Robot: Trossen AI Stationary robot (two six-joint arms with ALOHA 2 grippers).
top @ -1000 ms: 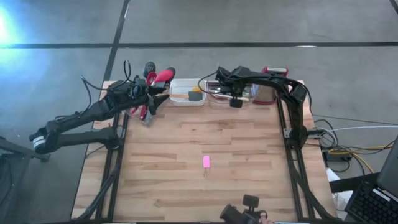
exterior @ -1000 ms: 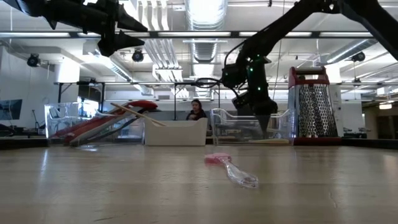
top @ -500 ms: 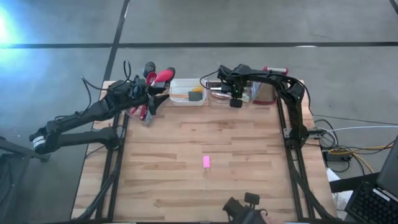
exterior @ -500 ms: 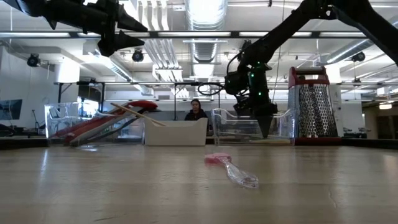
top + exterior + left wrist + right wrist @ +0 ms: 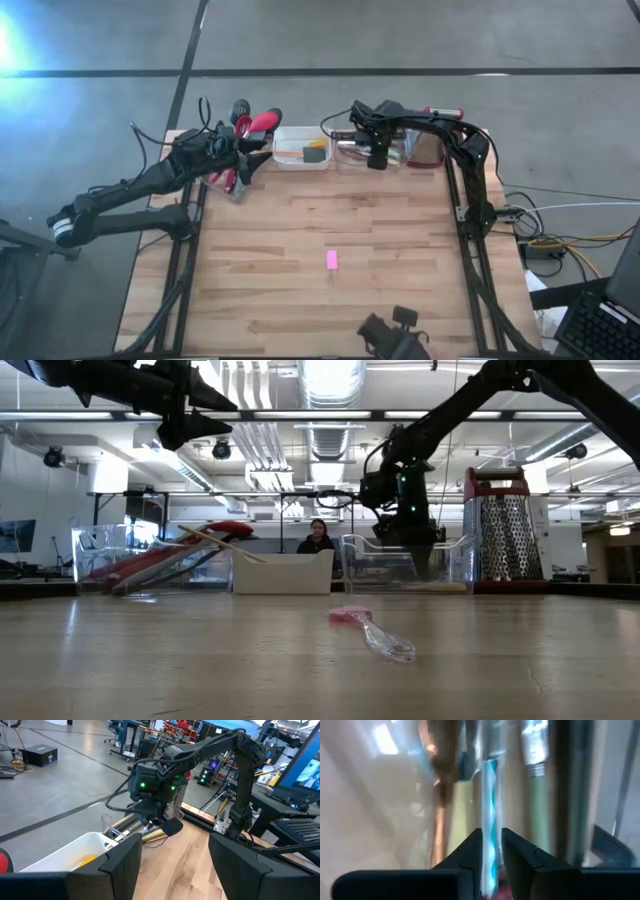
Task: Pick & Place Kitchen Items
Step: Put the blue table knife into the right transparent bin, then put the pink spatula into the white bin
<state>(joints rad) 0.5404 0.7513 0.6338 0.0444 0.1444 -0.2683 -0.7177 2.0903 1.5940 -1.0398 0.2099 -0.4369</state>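
Observation:
My right gripper (image 5: 377, 158) points down into a clear bin (image 5: 395, 568) at the table's far edge, between the white tray (image 5: 300, 148) and the grater (image 5: 505, 530). In its wrist view the fingers stand slightly open on either side of a thin teal-and-clear handle (image 5: 490, 815), which lies among other pale and copper-coloured utensils in the bin. A pink-headed utensil with a clear handle (image 5: 365, 628) lies flat on the table's middle (image 5: 332, 260). My left gripper (image 5: 172, 855) hovers open and holds nothing, above the far left bin of red and black spatulas (image 5: 160, 565). My right gripper's fingers (image 5: 470, 860) come from above and stand along the teal-and-clear handle (image 5: 489, 845), which lies in the bin. A sliver of gap shows beside one finger. Whether either finger touches the handle, I cannot tell.
The white tray holds an orange and a dark piece (image 5: 312, 150). The red-topped grater stands at the far right corner. A person (image 5: 317, 538) sits in the room beyond the table. The wooden top around the pink utensil is bare.
My right gripper has moved a little toward the table's far edge, over and into the clear bin, still pointing down. The pink utensil and my left arm have kept still.

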